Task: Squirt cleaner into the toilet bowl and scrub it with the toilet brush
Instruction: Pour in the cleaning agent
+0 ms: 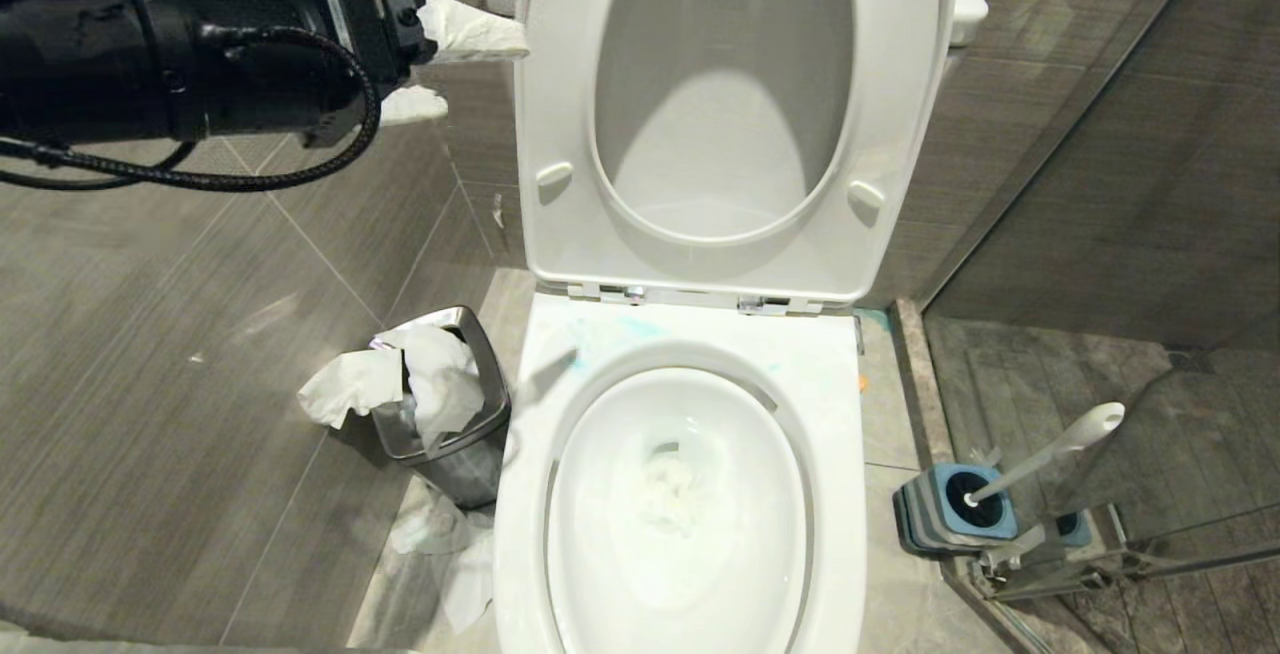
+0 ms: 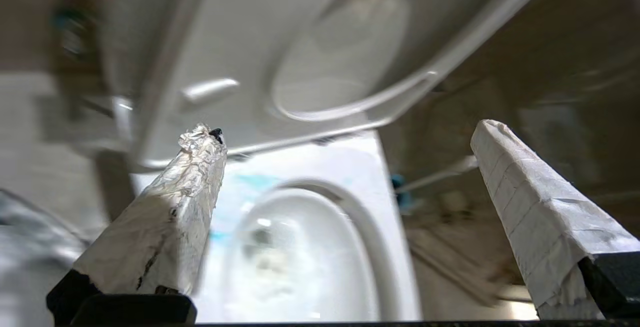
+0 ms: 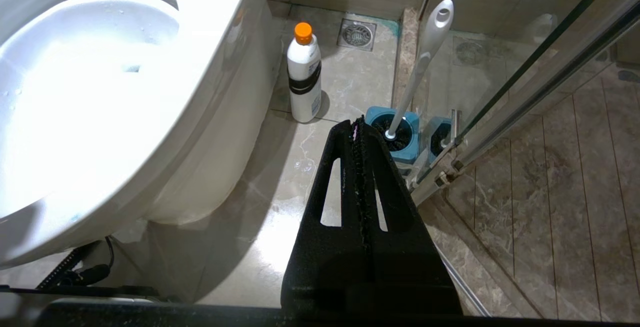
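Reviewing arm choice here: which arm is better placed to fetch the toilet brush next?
Right, probably. The right gripper, shut and empty, hangs low just before the toilet brush in its holder. The left gripper, open, is raised beside the lifted seat, across the toilet bowl.

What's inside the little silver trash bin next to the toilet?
The steel waste bin is stuffed with crumpled white paper spilling over its rim. Anything underneath is hidden.

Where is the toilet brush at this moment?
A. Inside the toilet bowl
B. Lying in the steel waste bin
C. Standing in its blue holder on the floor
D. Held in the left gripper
C: the toilet brush stands with its head in the blue holder on the floor beside the toilet bowl, and no gripper touches it.
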You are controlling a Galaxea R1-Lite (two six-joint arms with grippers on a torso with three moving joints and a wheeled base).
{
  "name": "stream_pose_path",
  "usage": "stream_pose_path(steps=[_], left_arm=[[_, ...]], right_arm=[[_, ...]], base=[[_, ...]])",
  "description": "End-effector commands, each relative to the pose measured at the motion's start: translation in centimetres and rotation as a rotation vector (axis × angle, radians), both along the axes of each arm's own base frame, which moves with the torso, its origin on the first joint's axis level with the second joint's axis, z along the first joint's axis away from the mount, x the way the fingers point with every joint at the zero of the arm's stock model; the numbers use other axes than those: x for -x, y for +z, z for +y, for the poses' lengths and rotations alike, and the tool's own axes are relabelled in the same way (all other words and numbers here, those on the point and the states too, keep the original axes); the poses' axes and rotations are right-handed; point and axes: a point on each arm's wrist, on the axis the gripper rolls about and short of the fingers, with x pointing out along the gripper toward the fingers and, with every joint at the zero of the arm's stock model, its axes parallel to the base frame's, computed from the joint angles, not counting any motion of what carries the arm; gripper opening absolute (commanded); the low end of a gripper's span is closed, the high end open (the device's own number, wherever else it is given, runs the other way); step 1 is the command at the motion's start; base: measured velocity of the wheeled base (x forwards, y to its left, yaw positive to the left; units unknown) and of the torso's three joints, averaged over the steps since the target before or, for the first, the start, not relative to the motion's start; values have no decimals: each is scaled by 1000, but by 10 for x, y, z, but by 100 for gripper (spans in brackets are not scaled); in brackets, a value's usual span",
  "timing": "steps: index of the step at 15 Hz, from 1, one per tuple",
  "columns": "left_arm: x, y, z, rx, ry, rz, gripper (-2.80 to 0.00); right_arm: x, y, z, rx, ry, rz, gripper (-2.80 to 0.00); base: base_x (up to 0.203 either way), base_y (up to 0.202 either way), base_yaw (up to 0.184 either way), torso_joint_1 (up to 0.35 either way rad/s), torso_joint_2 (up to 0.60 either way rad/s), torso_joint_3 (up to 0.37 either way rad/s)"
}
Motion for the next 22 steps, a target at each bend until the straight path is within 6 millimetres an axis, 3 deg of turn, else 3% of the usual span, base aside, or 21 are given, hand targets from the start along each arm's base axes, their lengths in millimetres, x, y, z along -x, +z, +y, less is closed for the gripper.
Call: stream_pose_path(steps=[1,4,12,22], left_arm=[[30,14,12,-61,55,-120,0],[48,21,22,-140,125,-223,0],[78,35,35,-144,165,-320,0],[112,34,48,-133,164,-355,0]], right_arm=[[0,0,0,0,0,1,-280],[0,0,0,0,0,1,-280],[0,0,0,0,0,1,-280],[0,0,0,0,0,1,-280]], base=[[0,0,0,0,0,0],[0,0,0,0,0,0],[0,0,0,0,0,0],[0,0,0,0,0,0]])
